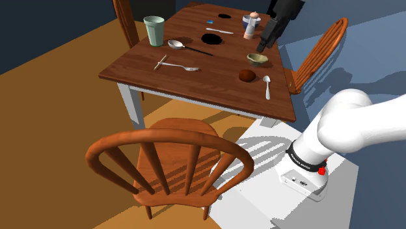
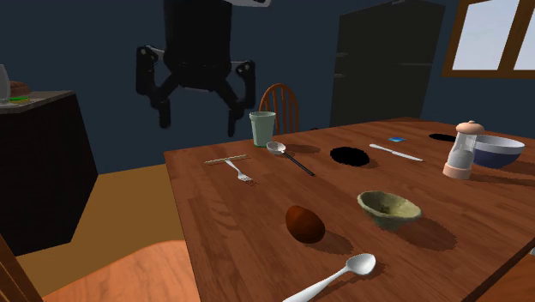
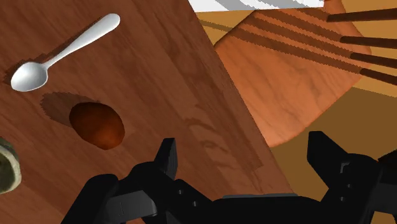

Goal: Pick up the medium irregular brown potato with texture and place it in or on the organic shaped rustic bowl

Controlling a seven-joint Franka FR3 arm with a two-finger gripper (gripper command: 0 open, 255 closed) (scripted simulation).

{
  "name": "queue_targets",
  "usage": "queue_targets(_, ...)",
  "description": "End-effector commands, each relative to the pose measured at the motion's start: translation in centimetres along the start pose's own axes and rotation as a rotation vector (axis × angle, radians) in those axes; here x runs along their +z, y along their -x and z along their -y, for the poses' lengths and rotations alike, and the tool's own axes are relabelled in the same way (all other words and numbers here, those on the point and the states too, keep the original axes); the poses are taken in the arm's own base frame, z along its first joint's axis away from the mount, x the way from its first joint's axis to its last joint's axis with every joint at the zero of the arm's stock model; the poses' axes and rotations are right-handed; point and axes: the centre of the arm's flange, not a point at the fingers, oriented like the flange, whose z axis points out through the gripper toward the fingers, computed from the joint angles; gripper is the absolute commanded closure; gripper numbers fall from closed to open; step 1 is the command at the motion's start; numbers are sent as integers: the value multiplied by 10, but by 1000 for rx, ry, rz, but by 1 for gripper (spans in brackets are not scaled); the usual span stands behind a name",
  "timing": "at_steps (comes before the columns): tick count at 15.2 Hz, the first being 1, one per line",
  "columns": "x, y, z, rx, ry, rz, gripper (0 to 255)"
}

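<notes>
- Potato (image 3: 97,124) not yet grasped: the step in hand looks like the approach. The gripper (image 3: 245,159) is spread wide and empty, high above the table (image 3: 172,76).
- The arm (image 1: 351,123) reaches from its stand (image 1: 306,179) over the table, hand pointing down near the table's edge.
- The potato lies on the table between the bowl (image 2: 388,208) and a spoon (image 3: 63,52), touching neither.
- Next move, as I judge it: shift sideways until the fingers straddle the potato, then descend and close.
</notes>
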Motion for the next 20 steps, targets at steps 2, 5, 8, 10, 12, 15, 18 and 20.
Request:
queue_targets(2, 21, 3, -36, -85, -19, -11, 0)
queue_targets(5, 42, 3, -73, -164, -38, -22, 0)
queue_targets(8, 65, -1, -108, -243, -57, -32, 0)
queue_targets(10, 80, -5, -132, -296, -70, -39, 0)
queue_targets(12, 95, -10, -155, -348, -83, -46, 0)
queue_targets(15, 119, -21, -188, -428, -102, -56, 0)
queue_targets(18, 143, -34, -220, -507, -121, -66, 0)
queue_targets(20, 159, -45, -241, -560, -134, -73, 0)
